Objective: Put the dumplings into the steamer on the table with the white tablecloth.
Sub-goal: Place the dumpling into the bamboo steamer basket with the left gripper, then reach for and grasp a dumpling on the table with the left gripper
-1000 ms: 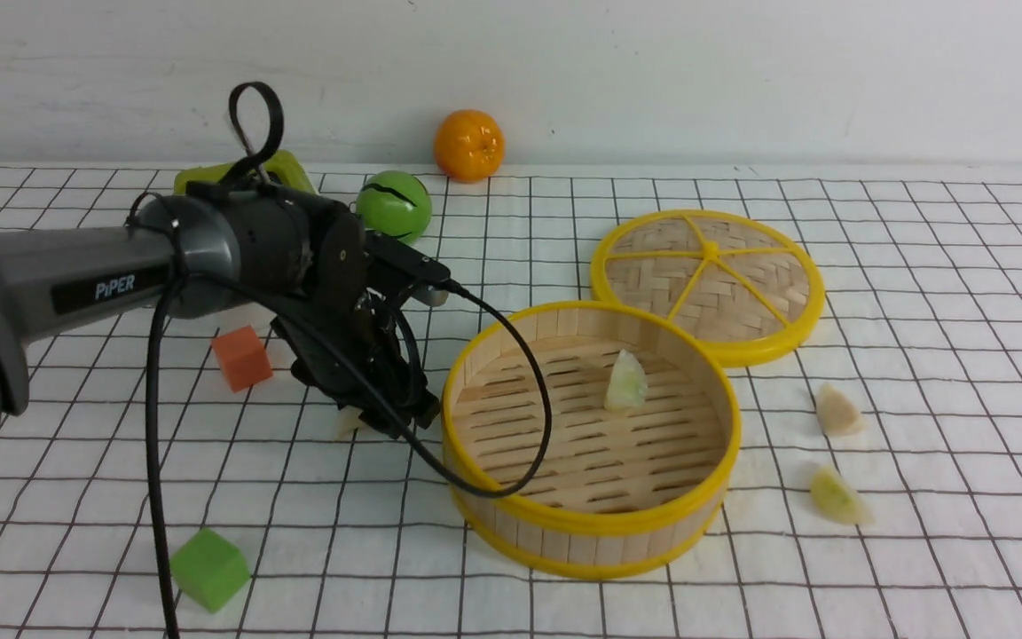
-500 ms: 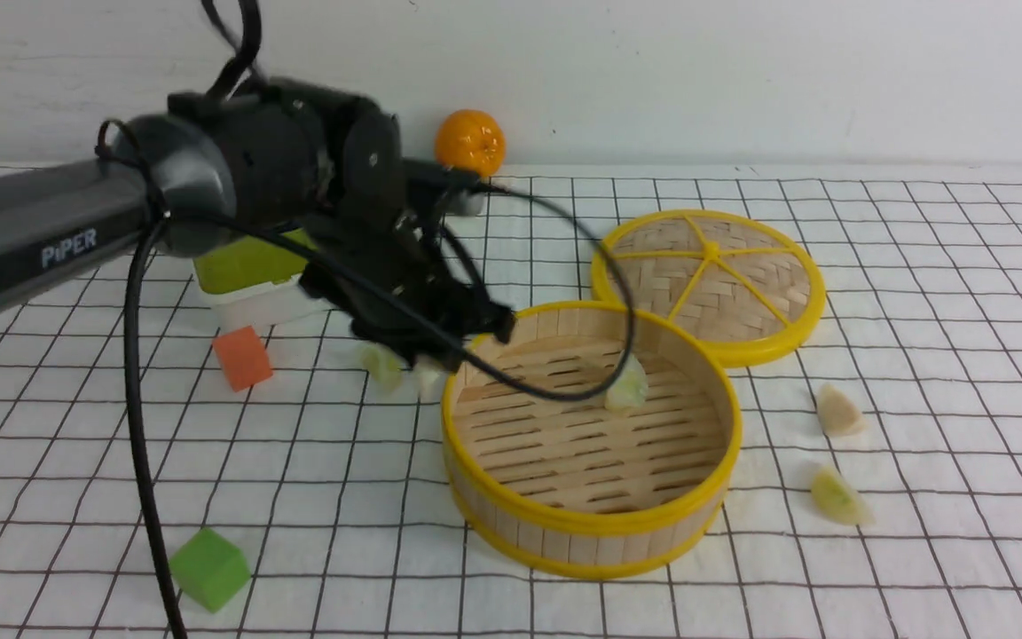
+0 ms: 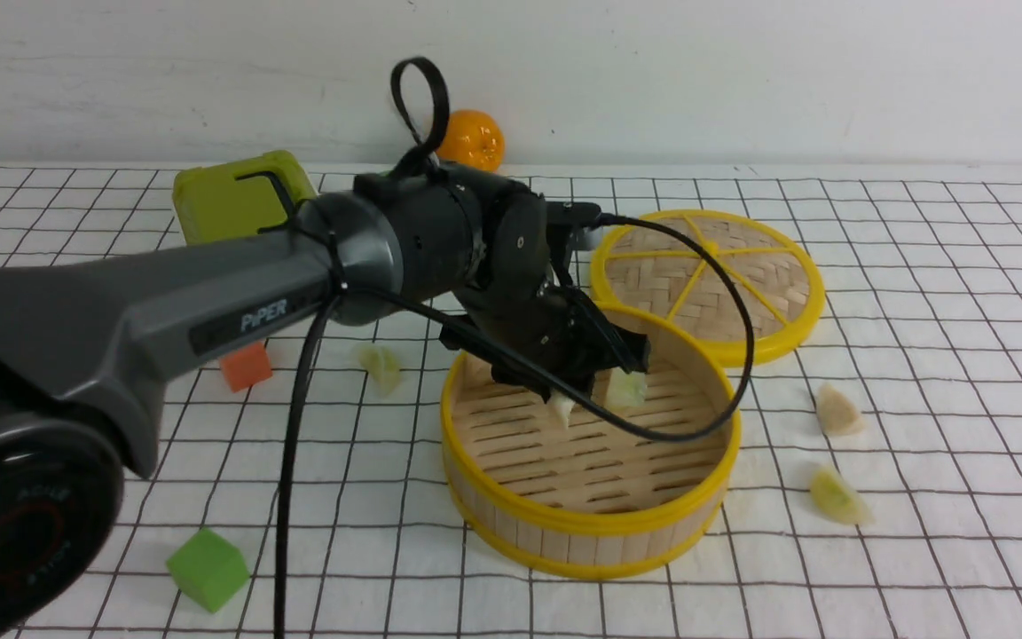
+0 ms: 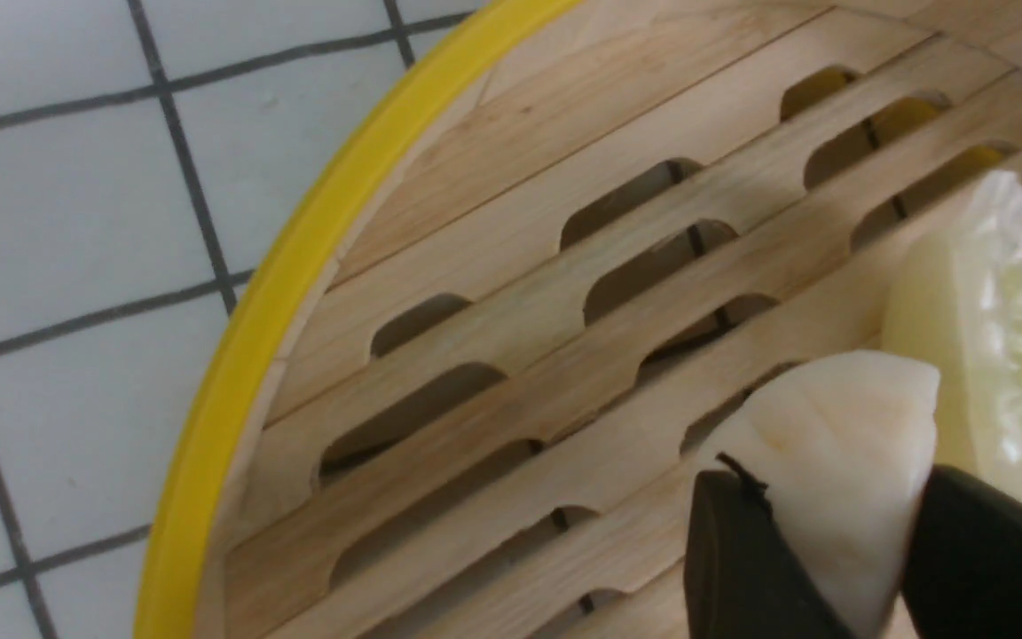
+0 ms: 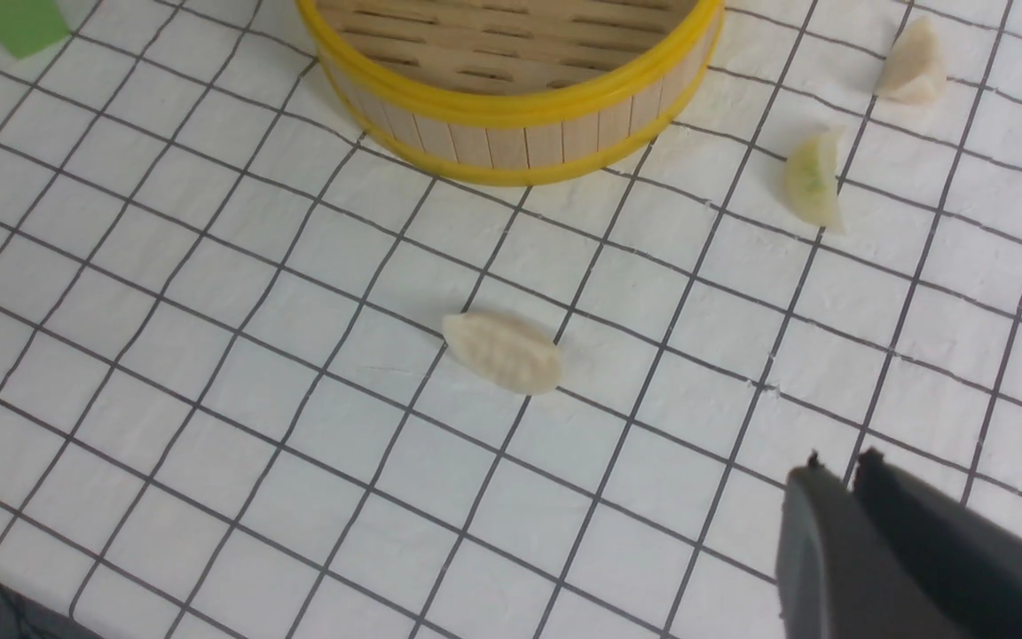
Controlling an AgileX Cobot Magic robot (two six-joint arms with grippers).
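Note:
The steamer stands mid-table on the white gridded tablecloth. My left gripper is inside it, just above the slatted floor, shut on a cream-white dumpling. In the left wrist view the gripper pinches that dumpling next to a pale green dumpling resting in the steamer. That green one also shows in the front view. Another dumpling lies left of the steamer, and two lie to its right. My right gripper is shut and empty above the cloth, near a cream dumpling.
The flat woven lid lies behind the steamer to the right. An orange fruit and a green box sit near the wall. An orange cube and a green cube lie left of the steamer.
My left arm has lifted from the cloth left of the steamer and swung right over the rim, carrying the cream dumpling down into the steamer.

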